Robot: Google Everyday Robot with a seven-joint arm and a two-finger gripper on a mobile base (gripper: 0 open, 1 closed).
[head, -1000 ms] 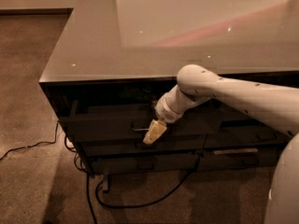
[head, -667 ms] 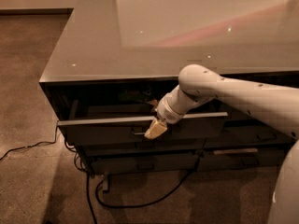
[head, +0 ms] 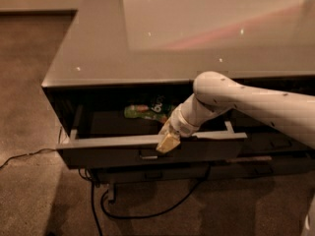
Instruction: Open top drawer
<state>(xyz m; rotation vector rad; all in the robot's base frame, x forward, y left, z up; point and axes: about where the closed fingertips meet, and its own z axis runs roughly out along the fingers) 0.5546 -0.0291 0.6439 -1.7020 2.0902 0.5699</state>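
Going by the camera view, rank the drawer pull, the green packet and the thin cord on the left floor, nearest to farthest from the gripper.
The gripper is at the top drawer's front edge.
1. Metal pull, just below and left, on the front.
2. Green packet, behind it inside the drawer.
3. Thin cord, far left on the floor.

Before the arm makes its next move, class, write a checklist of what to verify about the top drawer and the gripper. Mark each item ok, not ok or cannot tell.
1. Top drawer pulled out from under the countertop, inside showing: ok.
2. Gripper at the drawer front's top edge, just above the pull: ok.
3. Whether the gripper grips the front: cannot tell.
4. Green packet at the back of the drawer, apart from the gripper: ok.
5. Cables on the floor, below the drawer's path: ok.
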